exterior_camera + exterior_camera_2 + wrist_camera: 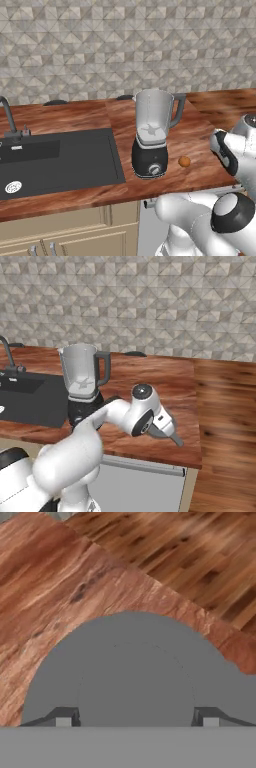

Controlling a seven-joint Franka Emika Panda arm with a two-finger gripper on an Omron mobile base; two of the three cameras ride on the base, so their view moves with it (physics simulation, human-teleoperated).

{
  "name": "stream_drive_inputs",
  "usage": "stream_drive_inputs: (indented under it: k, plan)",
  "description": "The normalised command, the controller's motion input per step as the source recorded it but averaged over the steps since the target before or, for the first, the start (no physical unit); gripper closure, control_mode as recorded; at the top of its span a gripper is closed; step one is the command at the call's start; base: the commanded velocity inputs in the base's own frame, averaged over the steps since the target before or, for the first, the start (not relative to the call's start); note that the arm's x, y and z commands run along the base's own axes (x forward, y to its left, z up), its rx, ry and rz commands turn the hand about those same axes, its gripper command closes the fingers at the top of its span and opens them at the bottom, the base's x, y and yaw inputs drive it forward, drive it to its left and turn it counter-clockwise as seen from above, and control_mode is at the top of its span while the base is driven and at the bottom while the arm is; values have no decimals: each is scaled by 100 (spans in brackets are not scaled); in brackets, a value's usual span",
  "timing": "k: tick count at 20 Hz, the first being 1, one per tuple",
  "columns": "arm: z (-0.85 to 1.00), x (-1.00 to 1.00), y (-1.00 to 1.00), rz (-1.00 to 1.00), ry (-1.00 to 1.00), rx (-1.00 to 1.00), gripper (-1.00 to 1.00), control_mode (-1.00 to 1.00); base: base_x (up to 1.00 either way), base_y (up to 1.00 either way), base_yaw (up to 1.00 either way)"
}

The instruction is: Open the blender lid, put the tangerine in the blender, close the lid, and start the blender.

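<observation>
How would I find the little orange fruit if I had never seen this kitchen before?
Look at the long wooden counter with the dark sink set into it. Right of the sink stands the tall blender. The tangerine lies beside its black base, near the front edge: the one small, round, orange thing there.

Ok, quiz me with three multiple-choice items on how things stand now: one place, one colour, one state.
1. The tangerine lies: A in the sink; B on the counter beside the blender; C in the jar.
2. The blender's base is: A black; B white; C red.
3. The jar top is: A covered; B open; C cracked.
Answers: 1 B, it sits on the wood by the base. 2 A, dark with a silver knob. 3 B, the rim is bare.
</observation>
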Motion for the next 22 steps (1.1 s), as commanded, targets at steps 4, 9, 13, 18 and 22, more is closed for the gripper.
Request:
stream_drive_inputs:
  k: [4, 9, 13, 18, 22]
  plan:
    - [-67, 31, -30, 0, 20, 3, 100, -100, 0, 0, 0]
    - [-52, 8, -45, 0, 10, 7, 100, -100, 0, 0, 0]
    - [-26, 1, -28, 0, -2, 3, 100, -100, 0, 0, 0]
    - [-1, 35, 0, 0, -5, 0, 100, -100, 0, 0, 0]
    - [-8, 47, 0, 0, -1, 0, 100, -100, 0, 0, 0]
